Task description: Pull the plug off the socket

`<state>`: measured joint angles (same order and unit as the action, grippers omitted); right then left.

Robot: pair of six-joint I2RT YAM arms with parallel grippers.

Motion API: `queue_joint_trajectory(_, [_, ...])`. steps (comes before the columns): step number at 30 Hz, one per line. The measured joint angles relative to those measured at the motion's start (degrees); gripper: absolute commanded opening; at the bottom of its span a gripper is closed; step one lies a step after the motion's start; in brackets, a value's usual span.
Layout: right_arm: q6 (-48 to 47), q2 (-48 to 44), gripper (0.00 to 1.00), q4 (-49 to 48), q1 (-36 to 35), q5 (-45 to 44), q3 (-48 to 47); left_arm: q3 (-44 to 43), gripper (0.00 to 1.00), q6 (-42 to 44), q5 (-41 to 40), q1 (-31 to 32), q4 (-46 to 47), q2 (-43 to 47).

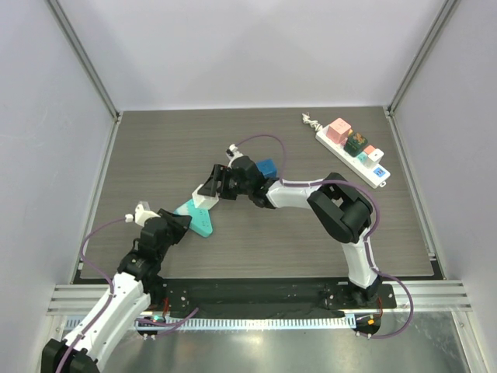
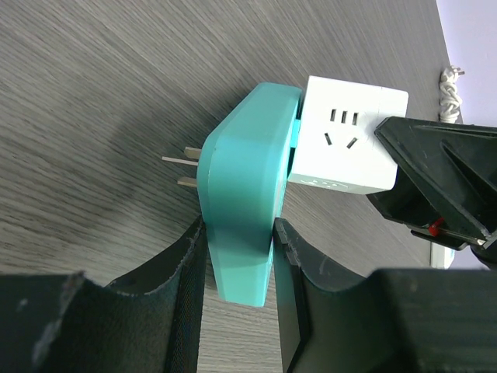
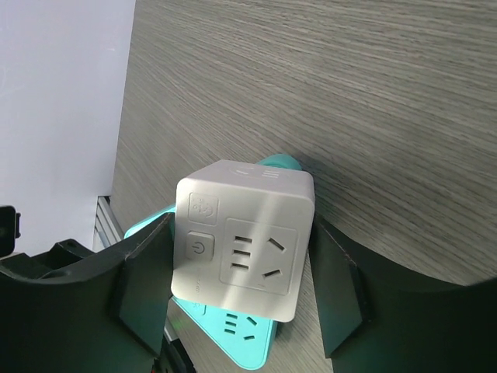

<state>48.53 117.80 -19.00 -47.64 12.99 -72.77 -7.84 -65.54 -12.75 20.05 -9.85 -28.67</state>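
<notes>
A white cube socket (image 3: 245, 241) is plugged into a teal adapter (image 2: 245, 194) whose three metal prongs (image 2: 182, 171) stick out free. Both sit just above the table's middle left in the top view, cube (image 1: 205, 201) and teal adapter (image 1: 200, 221). My left gripper (image 2: 237, 264) is shut on the teal adapter's narrow end. My right gripper (image 3: 242, 264) is shut on the white cube, one finger on each side. The teal adapter also shows under the cube in the right wrist view (image 3: 241, 334). The cube also shows in the left wrist view (image 2: 345, 140).
A white power strip (image 1: 353, 148) with pink, green and other plugs in it lies at the back right, its cord end (image 1: 309, 120) coiled beside it. A blue block (image 1: 267, 167) sits by the right wrist. Grey walls enclose the table.
</notes>
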Motion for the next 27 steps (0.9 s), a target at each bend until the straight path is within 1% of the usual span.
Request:
queue_joint_trajectory(2, [0.11,0.00,0.35,0.02,0.02,0.11,-0.02,-0.02,0.00,-0.13,-0.37,0.24,-0.09,0.04])
queue_joint_trajectory(3, [0.11,0.00,0.23,0.11,0.02,0.11,-0.07,-0.02,0.00,-0.22,-0.48,0.28,-0.13,0.04])
queue_joint_trajectory(4, [0.09,0.00,0.17,0.17,0.02,0.11,-0.11,-0.04,0.00,-0.28,-0.63,0.37,-0.20,0.04])
queue_joint_trajectory(5, [0.11,0.00,0.08,0.24,0.11,0.09,-0.13,-0.07,0.00,-0.33,-0.81,0.52,-0.26,0.04])
queue_joint_trajectory(6, [0.11,0.00,0.01,0.44,0.20,0.24,-0.22,-0.13,0.00,-0.37,-0.96,0.61,-0.35,0.04])
queue_joint_trajectory(9, [0.07,0.00,0.01,1.79,0.76,1.31,-0.79,-0.37,0.00,-0.44,-1.60,1.25,-0.79,0.04])
queue_joint_trajectory(12, [0.52,0.00,0.01,2.93,1.99,4.52,-0.92,-0.59,0.00,-0.50,-2.29,2.34,-1.03,0.04])
queue_joint_trajectory(16, [3.13,0.00,0.01,0.85,4.33,10.19,1.40,-1.03,0.00,-0.46,-2.45,3.58,-1.18,0.04])
queue_joint_trajectory(19, [3.30,0.00,0.01,0.85,4.83,11.58,1.92,-1.27,0.00,-0.39,-2.54,4.24,-1.36,0.04])
queue_joint_trajectory(21, [1.97,-0.33,0.01,3.08,4.17,10.03,0.92,-1.31,0.00,-0.46,-2.89,4.44,-1.66,-0.04])
queue_joint_trajectory(23, [-0.63,-0.59,0.01,7.65,2.43,6.86,-1.77,-1.46,0.00,-0.81,-3.63,4.79,-2.01,-0.55])
queue_joint_trajectory(27, [-5.79,-0.68,0.01,17.20,-1.70,-3.91,-8.28,-1.92,0.00,-2.23,-5.97,5.84,-2.97,-2.16])
